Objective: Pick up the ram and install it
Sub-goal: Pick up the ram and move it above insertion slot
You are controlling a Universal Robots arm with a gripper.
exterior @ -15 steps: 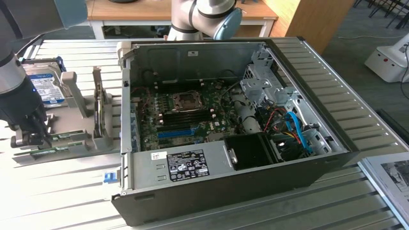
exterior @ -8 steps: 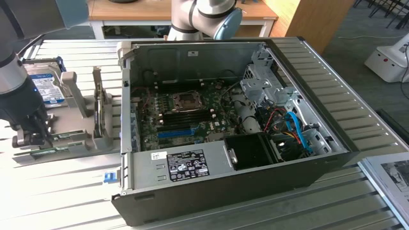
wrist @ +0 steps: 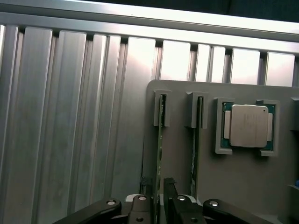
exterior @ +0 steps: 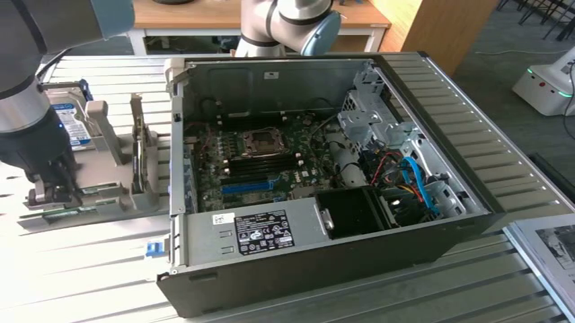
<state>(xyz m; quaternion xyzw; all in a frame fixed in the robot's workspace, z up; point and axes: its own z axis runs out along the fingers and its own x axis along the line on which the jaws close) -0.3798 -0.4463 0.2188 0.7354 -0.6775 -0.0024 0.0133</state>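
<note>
Pincer (wrist: 156, 191) is down low over the grey holder tray (wrist: 180, 182), jaws apart. One dark finger (wrist: 141, 205) stands on each side of the ram (wrist: 159, 140), close to it but not clamped, so I log it as straddled, not held. The ram is a thin green stick standing on its long edge in the tray, its far end seated in a slotted grey post. A second stick (wrist: 196, 144) stands the same way in the neighbouring slot, just beside and parallel. Next along, a square pocket in the tray holds the silver processor (wrist: 248, 126), lying flat with a green border showing round it. From the exterior view I see the arm coming down at the exterior view's left onto this same tray. A hard drive (exterior: 70, 118) with a blue and white label stands upright in the tray's far part, behind the arm. The tray sits on the slatted metal table (exterior: 503, 121), just beside the open computer case (exterior: 449, 222), which lies on its side with the panel off. Inside the case I note the motherboard (exterior: 269, 171), with a framed socket near its middle, a row of dark long slots just below that, and a blue slot nearer the camera. A boxed power supply (exterior: 260, 232) with a black and white label fills the near corner. A black fan housing (exterior: 355, 212) is next to it, and blue and red cables (exterior: 415, 178) are bundled under the metal drive cage (exterior: 373, 111) on the exterior view's right.
</note>
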